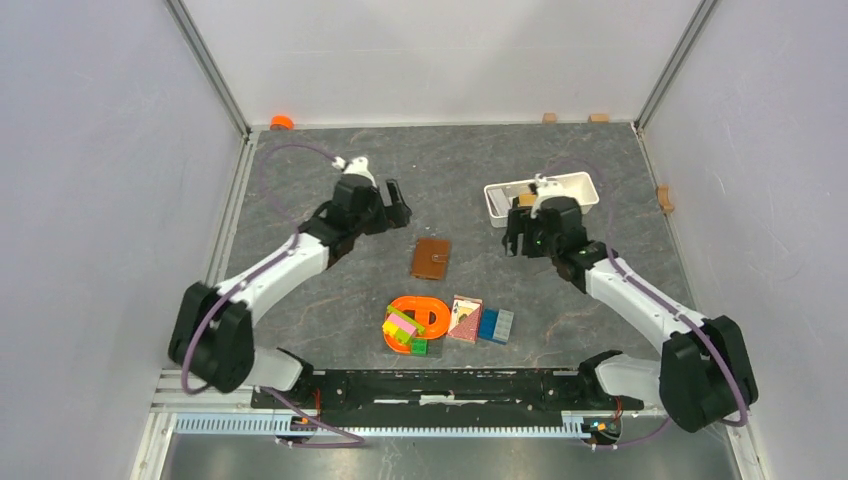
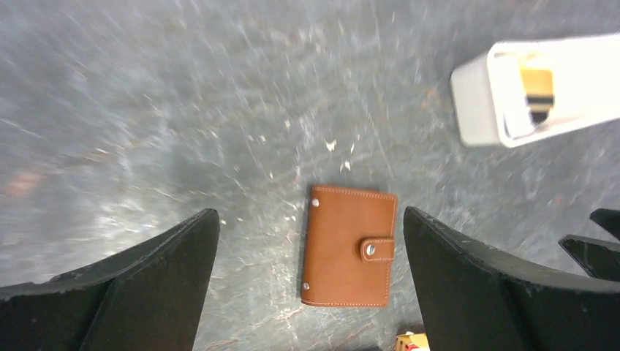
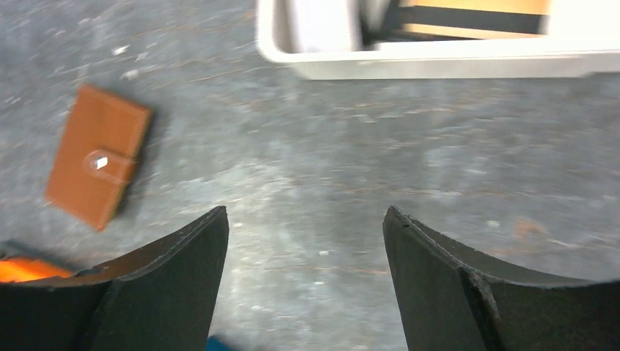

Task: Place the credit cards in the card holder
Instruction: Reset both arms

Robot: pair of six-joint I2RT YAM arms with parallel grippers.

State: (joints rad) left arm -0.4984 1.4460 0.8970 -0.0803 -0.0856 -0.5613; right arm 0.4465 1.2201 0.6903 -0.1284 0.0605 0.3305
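The card holder point(image 1: 431, 258), a closed brown wallet with a snap tab, lies flat on the table's middle. In the left wrist view the card holder point(image 2: 350, 246) sits below and between the open fingers. It also shows in the right wrist view point(image 3: 97, 165), at the left. A flat card point(image 3: 468, 16), tan with a dark stripe, stands in the white tray point(image 1: 541, 197); it also shows in the left wrist view point(image 2: 537, 86). My left gripper point(image 1: 397, 205) point(image 2: 308, 212) is open and empty, up-left of the wallet. My right gripper point(image 1: 516, 240) point(image 3: 303, 208) is open and empty, just in front of the tray.
Near the front stand an orange ring toy with coloured blocks point(image 1: 415, 325), a red playing-card pack point(image 1: 465, 319) and blue blocks point(image 1: 496, 325). An orange cap point(image 1: 282, 122) lies at the back left corner. Small wooden blocks point(image 1: 665, 198) lie along the walls.
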